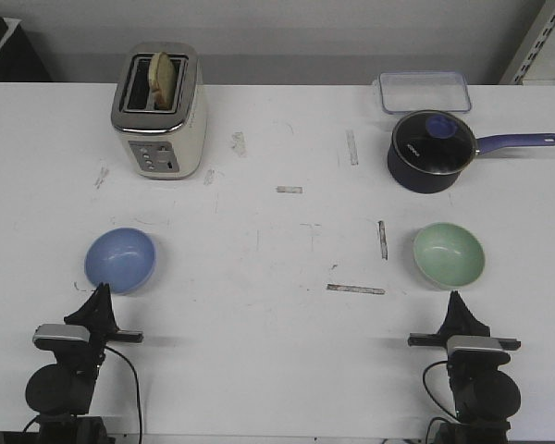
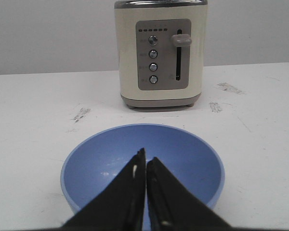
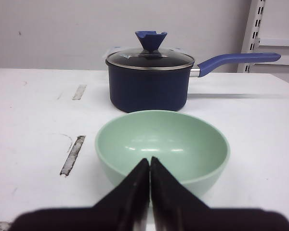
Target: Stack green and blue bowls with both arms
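The blue bowl (image 1: 120, 260) sits upright on the white table at the left, and fills the left wrist view as the blue bowl (image 2: 183, 154). The green bowl (image 1: 449, 254) sits at the right, also seen as the green bowl (image 3: 173, 139). My left gripper (image 1: 101, 289) is just short of the blue bowl's near rim, shut and empty; its tips (image 2: 145, 156) meet. My right gripper (image 1: 455, 298) stands just short of the green bowl's near rim, likewise shut with nothing in it, tips (image 3: 150, 161) together.
A cream toaster (image 1: 159, 111) with bread in it stands behind the blue bowl at the back left. A dark navy saucepan (image 1: 428, 152) with a glass lid and long handle stands behind the green bowl. A clear plastic box (image 1: 425, 91) lies at the back right.
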